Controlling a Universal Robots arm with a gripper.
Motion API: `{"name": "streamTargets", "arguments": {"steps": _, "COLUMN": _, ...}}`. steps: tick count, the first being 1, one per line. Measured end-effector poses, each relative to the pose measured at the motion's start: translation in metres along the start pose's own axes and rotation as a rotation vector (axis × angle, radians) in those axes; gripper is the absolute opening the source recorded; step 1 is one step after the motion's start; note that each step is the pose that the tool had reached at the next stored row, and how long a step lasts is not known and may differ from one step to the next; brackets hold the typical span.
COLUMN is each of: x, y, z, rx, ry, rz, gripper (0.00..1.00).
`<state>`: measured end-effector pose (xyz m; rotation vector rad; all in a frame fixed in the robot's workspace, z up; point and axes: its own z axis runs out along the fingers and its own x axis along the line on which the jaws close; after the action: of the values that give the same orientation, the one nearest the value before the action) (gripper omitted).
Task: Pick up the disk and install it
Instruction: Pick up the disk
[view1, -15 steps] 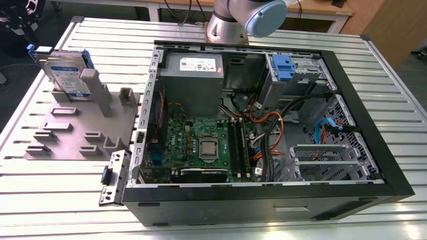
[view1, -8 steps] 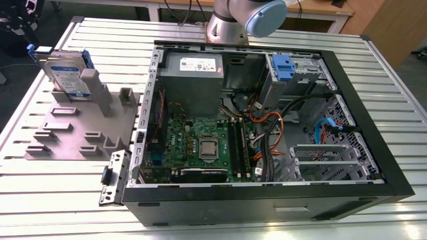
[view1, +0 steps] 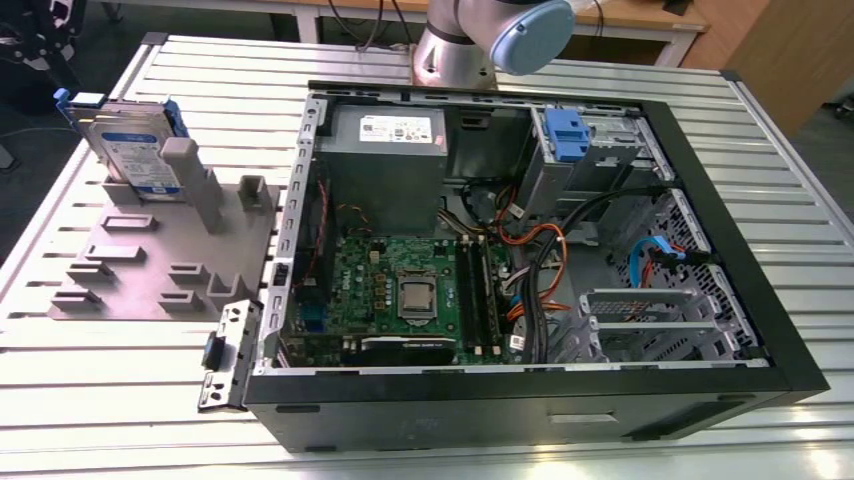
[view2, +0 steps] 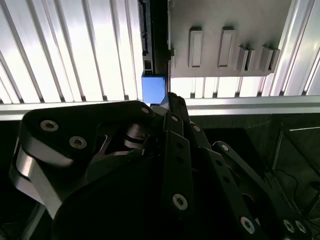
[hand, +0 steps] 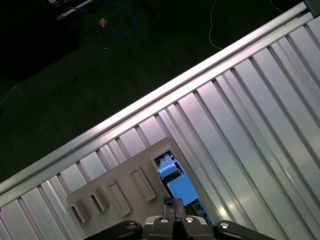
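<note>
The disk (view1: 134, 150) stands on edge in a grey slotted fixture (view1: 134, 270) on the table, at the exterior view's left, with its white-and-blue label facing out and blue rails on its edges. My gripper (view1: 38, 48) hangs dark above and beyond the disk's top corner, apart from it. In the first wrist view the fingertips (hand: 172, 201) meet at one narrow point, shut on nothing, just beside the disk's blue rail (hand: 181, 189). The second wrist view shows the same blue rail (view2: 154, 89) past the gripper (view2: 170, 100), next to the fixture (view2: 225, 25).
An open black computer case (view1: 747, 300) lies on the slatted metal table (view1: 747, 140). Inside are a motherboard (view1: 400, 290), a grey power-supply box (view1: 387, 130) and a drive cage (view1: 617, 150) with a blue latch (view1: 567, 135). The table edge (hand: 125, 117) and dark floor lie beyond the fixture.
</note>
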<state>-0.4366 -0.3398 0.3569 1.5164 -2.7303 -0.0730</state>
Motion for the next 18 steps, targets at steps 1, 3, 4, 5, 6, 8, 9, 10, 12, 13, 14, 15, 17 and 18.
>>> {"name": "streamTargets", "arguments": {"steps": 1, "x": 0.0, "y": 0.0, "z": 0.0, "rx": -0.0001, "ry": 0.0004, "rz": -0.009, "gripper": 0.11}}
{"name": "streamTargets", "arguments": {"steps": 3, "x": 0.0, "y": 0.0, "z": 0.0, "rx": -0.0002, "ry": 0.0013, "rz": -0.028, "gripper": 0.11}}
{"name": "streamTargets", "arguments": {"steps": 4, "x": 0.0, "y": 0.0, "z": 0.0, "rx": -0.0003, "ry": 0.0018, "rz": -0.037, "gripper": 0.11}}
{"name": "streamTargets", "arguments": {"steps": 5, "x": 0.0, "y": 0.0, "z": 0.0, "rx": -0.0003, "ry": 0.0023, "rz": -0.046, "gripper": 0.11}}
{"name": "streamTargets", "arguments": {"steps": 6, "x": 0.0, "y": 0.0, "z": 0.0, "rx": -0.0003, "ry": 0.0027, "rz": -0.054, "gripper": 0.11}}
{"name": "streamTargets", "arguments": {"steps": 8, "x": 0.0, "y": 0.0, "z": 0.0001, "rx": -0.0004, "ry": 0.0032, "rz": -0.066, "gripper": 0.11}}
{"name": "streamTargets", "arguments": {"steps": 9, "x": 0.0, "y": 0.0, "z": 0.0, "rx": -0.0005, "ry": 0.0034, "rz": -0.068, "gripper": 0.11}}
{"name": "streamTargets", "arguments": {"steps": 10, "x": 0.0, "y": 0.0, "z": 0.0001, "rx": -0.0005, "ry": 0.0034, "rz": -0.068, "gripper": 0.11}}
{"name": "streamTargets", "arguments": {"steps": 12, "x": 0.0, "y": 0.0, "z": 0.0, "rx": -0.0005, "ry": 0.0035, "rz": -0.068, "gripper": 0.11}}
{"name": "streamTargets", "arguments": {"steps": 13, "x": 0.0, "y": 0.0, "z": 0.0001, "rx": -0.0004, "ry": 0.0034, "rz": -0.068, "gripper": 0.11}}
{"name": "streamTargets", "arguments": {"steps": 14, "x": 0.0, "y": 0.0, "z": 0.0, "rx": -0.0004, "ry": 0.0035, "rz": -0.069, "gripper": 0.11}}
{"name": "streamTargets", "arguments": {"steps": 15, "x": 0.0, "y": 0.0, "z": 0.0001, "rx": -0.0004, "ry": 0.0034, "rz": -0.069, "gripper": 0.11}}
{"name": "streamTargets", "arguments": {"steps": 17, "x": 0.0, "y": 0.0, "z": 0.0001, "rx": -0.0005, "ry": 0.0035, "rz": -0.071, "gripper": 0.11}}
{"name": "streamTargets", "arguments": {"steps": 18, "x": 0.0, "y": 0.0, "z": 0.0001, "rx": -0.0005, "ry": 0.0037, "rz": -0.076, "gripper": 0.11}}
